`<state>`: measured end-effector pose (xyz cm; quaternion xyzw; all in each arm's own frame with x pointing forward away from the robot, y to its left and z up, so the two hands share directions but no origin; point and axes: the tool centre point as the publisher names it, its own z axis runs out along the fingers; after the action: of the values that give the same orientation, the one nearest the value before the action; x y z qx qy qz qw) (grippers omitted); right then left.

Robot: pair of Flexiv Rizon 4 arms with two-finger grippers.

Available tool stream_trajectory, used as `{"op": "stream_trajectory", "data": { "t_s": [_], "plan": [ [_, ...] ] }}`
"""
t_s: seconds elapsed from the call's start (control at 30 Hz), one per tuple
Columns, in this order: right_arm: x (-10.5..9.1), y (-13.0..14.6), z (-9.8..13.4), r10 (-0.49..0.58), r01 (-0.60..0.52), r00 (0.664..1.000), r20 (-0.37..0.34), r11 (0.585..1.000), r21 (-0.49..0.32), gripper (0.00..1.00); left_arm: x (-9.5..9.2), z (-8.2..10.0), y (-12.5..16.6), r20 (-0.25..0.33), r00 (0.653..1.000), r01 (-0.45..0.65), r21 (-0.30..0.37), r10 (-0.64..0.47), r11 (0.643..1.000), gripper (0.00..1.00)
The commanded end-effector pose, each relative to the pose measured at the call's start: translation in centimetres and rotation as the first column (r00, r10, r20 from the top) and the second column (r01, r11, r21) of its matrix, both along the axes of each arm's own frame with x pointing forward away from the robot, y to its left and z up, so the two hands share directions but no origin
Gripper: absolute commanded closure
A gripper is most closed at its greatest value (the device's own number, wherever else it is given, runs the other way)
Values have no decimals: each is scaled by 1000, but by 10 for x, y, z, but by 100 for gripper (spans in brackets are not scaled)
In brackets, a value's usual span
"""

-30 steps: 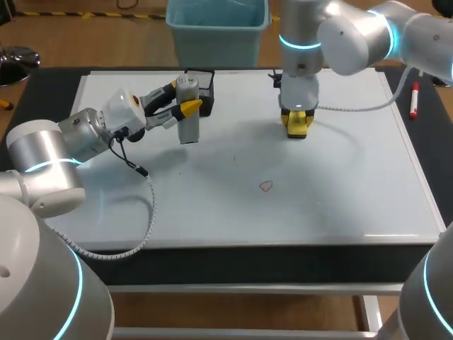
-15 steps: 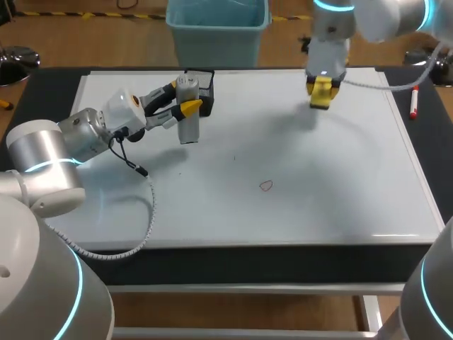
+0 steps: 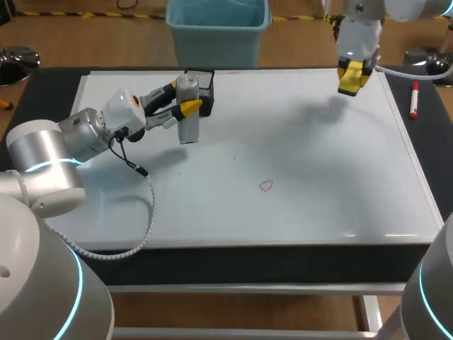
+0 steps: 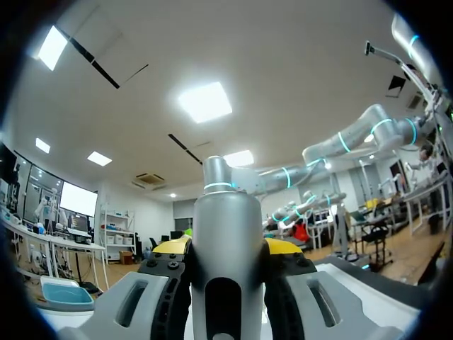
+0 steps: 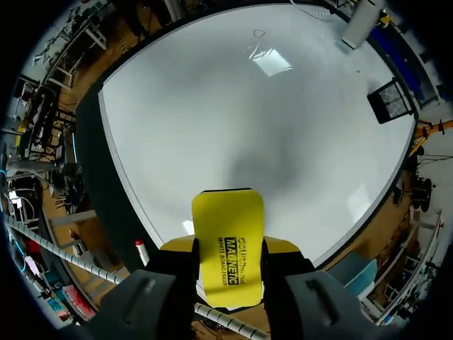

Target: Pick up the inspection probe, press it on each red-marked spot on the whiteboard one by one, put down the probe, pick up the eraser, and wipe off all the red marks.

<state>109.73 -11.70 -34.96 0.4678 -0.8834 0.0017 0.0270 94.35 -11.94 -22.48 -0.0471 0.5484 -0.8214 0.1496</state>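
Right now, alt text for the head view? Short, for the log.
The left gripper holds the grey probe upright by a black basket at the whiteboard's far left; the right gripper holds the yellow eraser over its far right. One small red mark sits near the board's middle.

Bright overhead lighting, soft shadows and glare on whiteboard (image 3: 318, 177)
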Motion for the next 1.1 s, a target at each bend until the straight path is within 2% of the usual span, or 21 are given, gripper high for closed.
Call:
{"op": "stream_trajectory", "data": {
  "t_s": [0.03, 0.13, 0.2, 0.23, 0.8, 0.83, 1.1],
  "plan": [
    [-6, -11, 4, -16, 16, 1000, 10, 1000, 8, 100, 0, 1, 0, 1, 1000, -2, -1, 2, 1000, 100],
    [-8, -19, 7, -45, 45, 999, 25, 999, 2, 100, 0, 1, 0, 1, 1000, -2, -1, 2, 1000, 100],
    [-9, -24, 8, -79, 80, 996, 40, 996, -37, 100, 0, 1, 0, 1, 1000, -2, -1, 2, 1000, 100],
    [-10, -27, 10, -89, 90, 995, 38, 996, -25, 100, 0, 1, 0, 1, 1000, -2, -1, 2, 1000, 100],
    [-10, -27, 10, -89, 90, 995, 38, 996, -25, 100, 0, 1, 0, 1, 1000, -2, -1, 2, 1000, 100],
    [-10, -27, 10, -89, 90, 995, 38, 996, -25, 100, -1, 3, -7, 4, 1000, 16, 17, -16, 1000, 100],
    [-10, -27, 10, -89, 90, 995, 38, 996, -25, 100, -17, 18, -68, 83, 987, 134, 8, -134, 991, 100]
  ]
}}
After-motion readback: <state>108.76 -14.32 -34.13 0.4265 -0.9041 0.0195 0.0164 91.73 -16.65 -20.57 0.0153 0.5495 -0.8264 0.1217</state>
